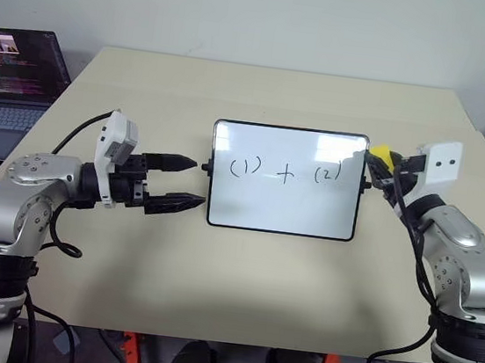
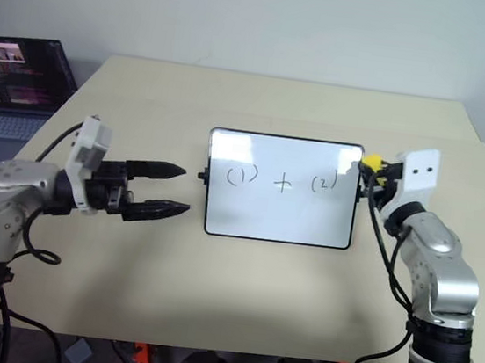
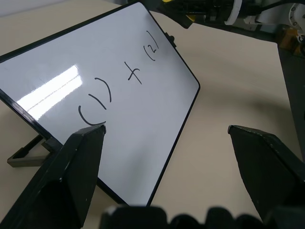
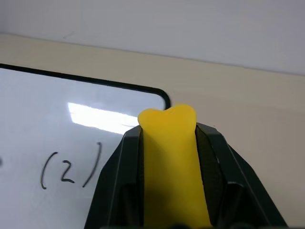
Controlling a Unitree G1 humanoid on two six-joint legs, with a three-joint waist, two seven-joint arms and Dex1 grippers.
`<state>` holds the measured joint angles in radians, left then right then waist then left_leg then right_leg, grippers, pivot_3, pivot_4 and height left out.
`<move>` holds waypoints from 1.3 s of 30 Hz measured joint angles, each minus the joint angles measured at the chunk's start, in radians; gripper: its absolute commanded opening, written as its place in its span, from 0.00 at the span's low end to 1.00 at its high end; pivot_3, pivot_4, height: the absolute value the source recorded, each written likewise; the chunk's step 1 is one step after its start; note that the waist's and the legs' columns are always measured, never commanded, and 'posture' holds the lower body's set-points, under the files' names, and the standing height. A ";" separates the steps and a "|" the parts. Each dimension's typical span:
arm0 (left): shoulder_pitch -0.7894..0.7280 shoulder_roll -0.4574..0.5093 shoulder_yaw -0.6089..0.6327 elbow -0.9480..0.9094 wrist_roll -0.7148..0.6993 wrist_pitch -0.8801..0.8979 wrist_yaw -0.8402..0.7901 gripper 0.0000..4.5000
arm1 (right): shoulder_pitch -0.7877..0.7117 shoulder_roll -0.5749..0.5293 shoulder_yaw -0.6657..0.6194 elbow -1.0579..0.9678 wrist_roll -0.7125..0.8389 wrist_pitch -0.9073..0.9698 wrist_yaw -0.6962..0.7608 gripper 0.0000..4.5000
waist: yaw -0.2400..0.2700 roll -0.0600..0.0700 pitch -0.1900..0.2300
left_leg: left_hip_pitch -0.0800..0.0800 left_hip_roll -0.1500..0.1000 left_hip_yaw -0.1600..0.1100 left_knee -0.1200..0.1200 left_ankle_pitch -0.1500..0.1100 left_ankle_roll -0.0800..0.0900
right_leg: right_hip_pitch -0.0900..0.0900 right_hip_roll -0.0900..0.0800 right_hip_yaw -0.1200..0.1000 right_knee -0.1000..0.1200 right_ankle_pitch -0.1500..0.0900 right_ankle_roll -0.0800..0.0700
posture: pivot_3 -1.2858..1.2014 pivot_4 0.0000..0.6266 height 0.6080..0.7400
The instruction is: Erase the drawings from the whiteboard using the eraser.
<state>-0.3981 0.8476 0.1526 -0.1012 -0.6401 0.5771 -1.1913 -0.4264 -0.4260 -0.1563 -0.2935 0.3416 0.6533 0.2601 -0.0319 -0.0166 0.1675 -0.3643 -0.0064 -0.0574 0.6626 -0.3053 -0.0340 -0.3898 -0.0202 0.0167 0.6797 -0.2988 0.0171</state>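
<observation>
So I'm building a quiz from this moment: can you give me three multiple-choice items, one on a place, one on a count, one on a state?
1. Where is the eraser?
A. lying on the table
B. at the whiteboard's upper right corner
C. beside the laptop

2. How many bracketed numbers are among the drawings?
A. one
B. two
C. four

3. How is the left gripper?
A. open, holding nothing
B. shut on the eraser
C. shut on the board's knob

Answers:
1 B: the right gripper holds it there.
2 B: the board reads (1) + (2).
3 A: its fingers stand apart beside the board's left edge.
</observation>
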 measured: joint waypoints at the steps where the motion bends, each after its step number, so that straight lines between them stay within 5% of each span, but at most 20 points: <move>1: 0.000 0.000 0.000 0.000 0.000 0.000 0.000 1.00 | -0.009 0.005 0.007 0.009 -0.004 -0.007 0.001 0.26 | 0.000 0.000 0.000 | 0.000 0.000 0.000 0.000 0.000 0.000 | 0.000 0.000 0.000 0.000 0.000 0.000 | 0.52 0.24 1.00; 39: 0.026 0.013 0.011 -0.016 -0.002 0.004 0.012 1.00 | -0.100 0.114 0.101 0.211 -0.098 -0.185 0.045 0.26 | 0.000 0.000 0.000 | 0.000 0.000 0.000 0.000 0.000 0.000 | -0.001 0.000 0.000 0.000 0.000 0.000 | 0.52 0.24 1.00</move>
<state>-0.3718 0.8606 0.1640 -0.1172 -0.6425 0.5812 -1.1795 -0.5267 -0.3124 -0.0549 -0.0821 0.2440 0.4686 0.3053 -0.0323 -0.0162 0.1678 -0.3645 -0.0063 -0.0572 0.6627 -0.3052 -0.0341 -0.3904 -0.0203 0.0169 0.6799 -0.2987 0.0170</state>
